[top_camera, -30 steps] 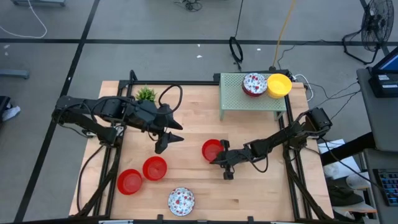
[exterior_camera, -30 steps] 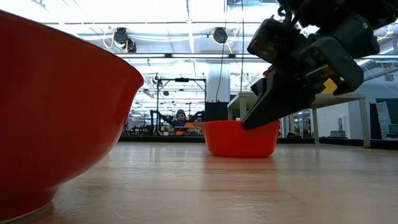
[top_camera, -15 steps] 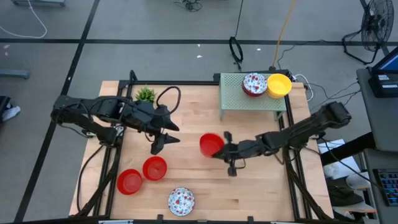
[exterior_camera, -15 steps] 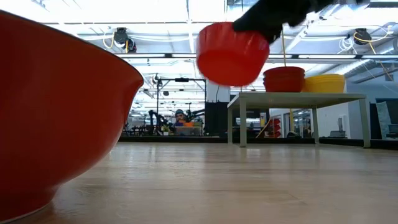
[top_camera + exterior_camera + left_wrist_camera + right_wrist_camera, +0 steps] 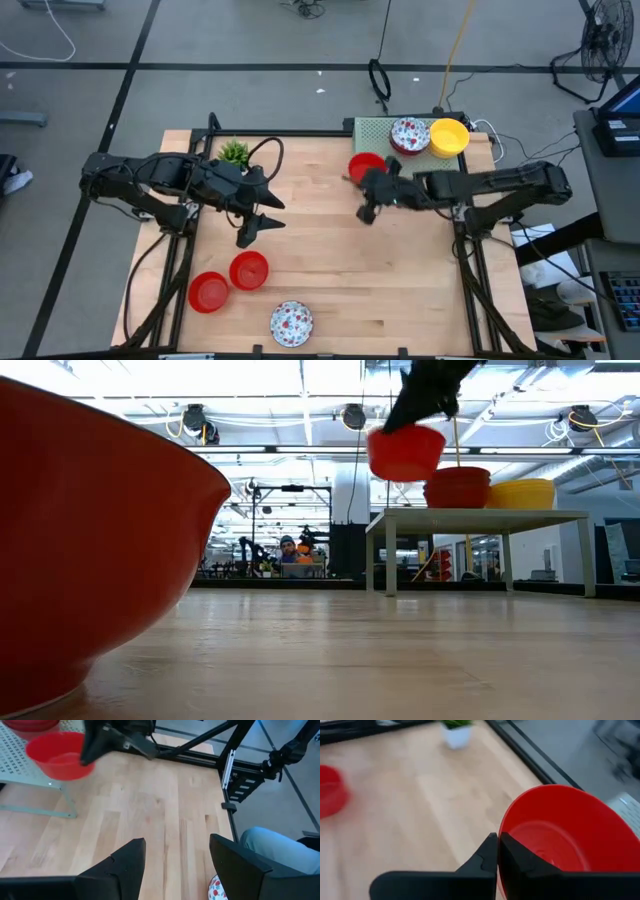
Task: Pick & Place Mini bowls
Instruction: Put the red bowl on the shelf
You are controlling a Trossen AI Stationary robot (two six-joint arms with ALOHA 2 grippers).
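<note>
Low view: big red bowl (image 5: 90,540) at left cut off by pic edge, only part shows. Right gripper (image 5: 425,395) runs out the top edge. Right wrist view: held red bowl (image 5: 565,840) cut at bottom/right, far side blurred; plant (image 5: 456,731) cropped at top. Left wrist view: speckled bowl (image 5: 217,890) only a sliver at bottom edge; person's leg (image 5: 280,852) cropped.

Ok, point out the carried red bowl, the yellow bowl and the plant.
carried red bowl (image 5: 364,165), high view, inside of the bowl
yellow bowl (image 5: 449,136), high view, centre of the bowl
plant (image 5: 235,151), high view, its leaves
</note>
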